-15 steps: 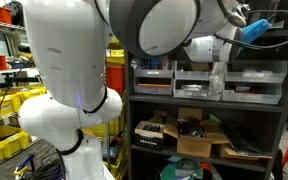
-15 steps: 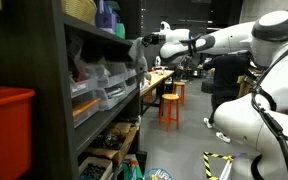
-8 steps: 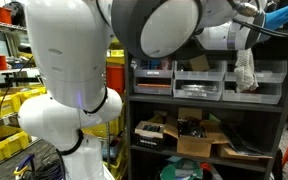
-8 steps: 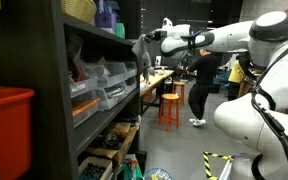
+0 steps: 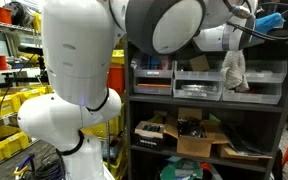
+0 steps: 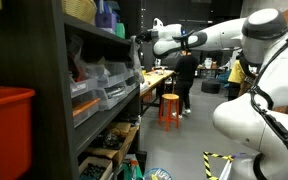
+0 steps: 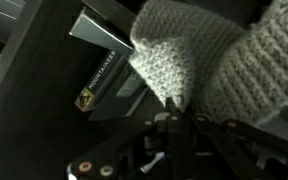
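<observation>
A pale grey knitted cloth point(image 5: 233, 70) hangs from my gripper point(image 5: 240, 47) in front of the dark shelf unit point(image 5: 209, 104), level with its row of grey bins point(image 5: 199, 85). In the wrist view the knit point(image 7: 209, 50) fills the upper right, and its lower edge is pinched between the shut fingertips of my gripper point(image 7: 173, 108). In an exterior view the gripper point(image 6: 140, 42) is at the shelf's front edge near the top, and the cloth is hard to make out there.
Cardboard boxes point(image 5: 199, 135) fill the lower shelf and a blue object point(image 5: 279, 18) is on the robot's arm. Yellow crates point(image 5: 9, 105) stand beside the robot's base. A red bin point(image 6: 4, 120), an orange stool point(image 6: 170, 108), a walking person point(image 6: 184, 80) and workbenches are nearby.
The gripper carried the hanging cloth to the right along the shelf front, then slightly back left and up. The person in the background walked toward the shelf side.
</observation>
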Tool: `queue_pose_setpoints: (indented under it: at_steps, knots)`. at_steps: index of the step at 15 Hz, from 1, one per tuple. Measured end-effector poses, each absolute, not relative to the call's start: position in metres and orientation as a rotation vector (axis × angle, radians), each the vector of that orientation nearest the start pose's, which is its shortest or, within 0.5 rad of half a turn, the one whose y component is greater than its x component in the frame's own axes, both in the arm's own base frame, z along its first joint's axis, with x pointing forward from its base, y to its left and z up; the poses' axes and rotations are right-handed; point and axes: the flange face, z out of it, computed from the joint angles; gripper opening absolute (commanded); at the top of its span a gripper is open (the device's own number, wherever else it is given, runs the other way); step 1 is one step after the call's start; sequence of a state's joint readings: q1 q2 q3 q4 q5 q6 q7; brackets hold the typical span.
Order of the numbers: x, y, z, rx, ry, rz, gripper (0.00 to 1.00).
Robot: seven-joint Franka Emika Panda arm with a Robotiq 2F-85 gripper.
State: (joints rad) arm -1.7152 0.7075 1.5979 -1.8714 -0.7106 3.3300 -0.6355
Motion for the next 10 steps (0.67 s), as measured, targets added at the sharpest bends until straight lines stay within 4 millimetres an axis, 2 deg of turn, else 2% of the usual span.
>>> queue_pose_setpoints:
  at_steps: [5,10]
  knots:
    - [0.561,-0.196,0.638,-2.392,-0.955,-2.381,0.01]
    - [0.557,-0.18,0.633,-2.35,-1.001,-2.403,0.01]
